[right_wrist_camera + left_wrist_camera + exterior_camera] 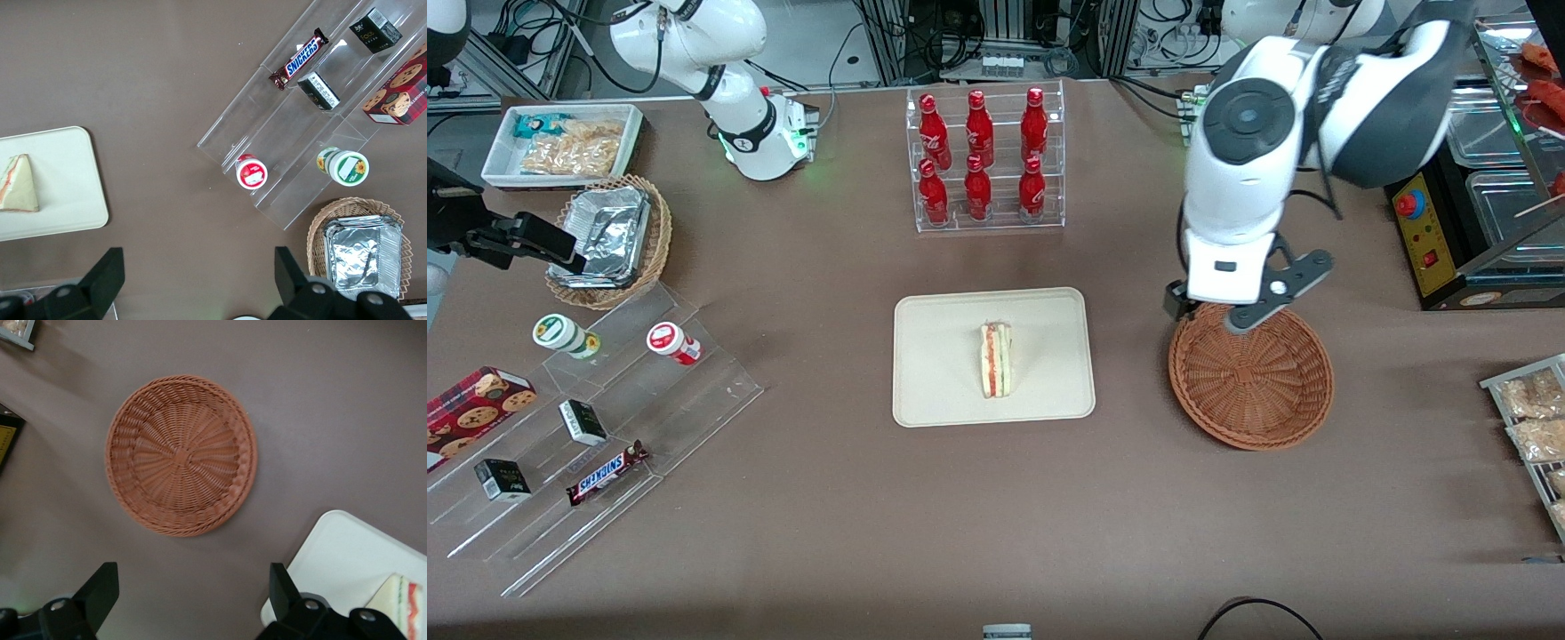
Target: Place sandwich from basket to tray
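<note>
Jaws [190, 600] wide above basket [181, 455], sandwich [996, 359] layered

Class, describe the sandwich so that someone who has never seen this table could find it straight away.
Find the rack of red bottles; nearer the front camera lies a flat cream tray. On its middle stands the sandwich, a small white-bread wedge with pink-red and green layers. The empty wicker basket beside the tray, under the open gripper, holds nothing like it.
</note>
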{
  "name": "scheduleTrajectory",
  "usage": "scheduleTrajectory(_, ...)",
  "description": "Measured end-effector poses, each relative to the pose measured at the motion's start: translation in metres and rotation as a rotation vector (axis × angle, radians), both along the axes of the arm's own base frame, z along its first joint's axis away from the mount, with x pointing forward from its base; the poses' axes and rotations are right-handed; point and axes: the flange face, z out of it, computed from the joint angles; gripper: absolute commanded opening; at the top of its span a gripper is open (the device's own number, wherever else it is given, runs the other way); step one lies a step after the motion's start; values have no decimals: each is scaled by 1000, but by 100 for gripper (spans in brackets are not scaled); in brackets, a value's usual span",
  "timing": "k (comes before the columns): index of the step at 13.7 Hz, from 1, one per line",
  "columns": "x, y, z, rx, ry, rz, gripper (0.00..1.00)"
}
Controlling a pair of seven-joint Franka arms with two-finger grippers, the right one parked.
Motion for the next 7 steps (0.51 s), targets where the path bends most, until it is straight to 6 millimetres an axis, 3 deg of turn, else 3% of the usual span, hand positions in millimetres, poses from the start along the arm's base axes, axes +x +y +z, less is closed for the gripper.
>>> scheduleTrajectory(3,1,53,24,-42,76,-57,100)
scheduleTrajectory(7,-9,101,49,-80,149,-145,100)
